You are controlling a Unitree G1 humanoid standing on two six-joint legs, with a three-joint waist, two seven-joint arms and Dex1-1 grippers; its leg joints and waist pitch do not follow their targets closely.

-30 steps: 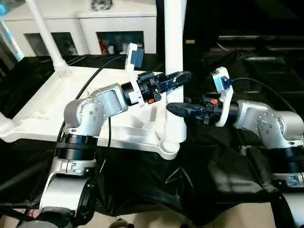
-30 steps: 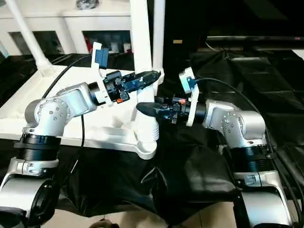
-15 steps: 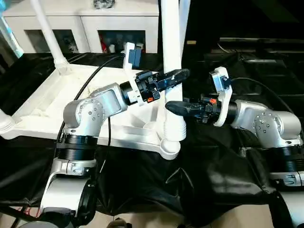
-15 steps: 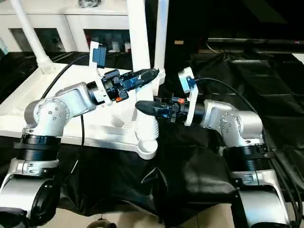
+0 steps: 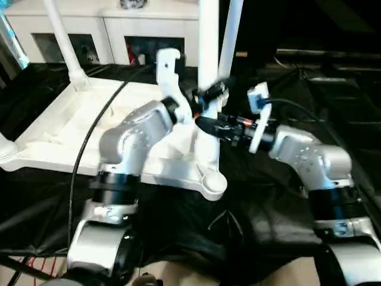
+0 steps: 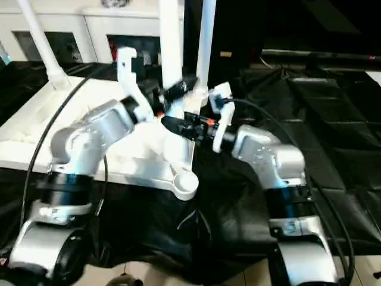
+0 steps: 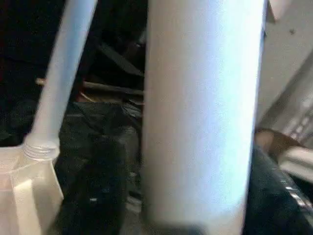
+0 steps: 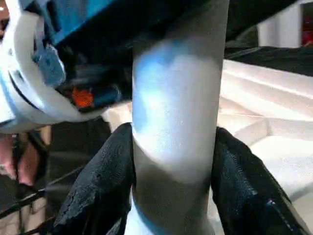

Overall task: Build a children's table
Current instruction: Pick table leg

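On tabletop (image 5: 53, 128) | legs upright: 3 | right tool (image 8: 172, 161) clamping one leg (image 8: 178, 122)

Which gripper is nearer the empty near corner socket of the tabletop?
Right. The right gripper clamps the leg just above the empty socket; the left gripper sits higher up that leg.

Near-corner leg (image 5: 208, 71): top cut by frame edge. Left gripper (image 5: 209, 95): blurred, partly behind leg; jaw state unreadable. Tabletop (image 5: 53, 128) left end cropped.
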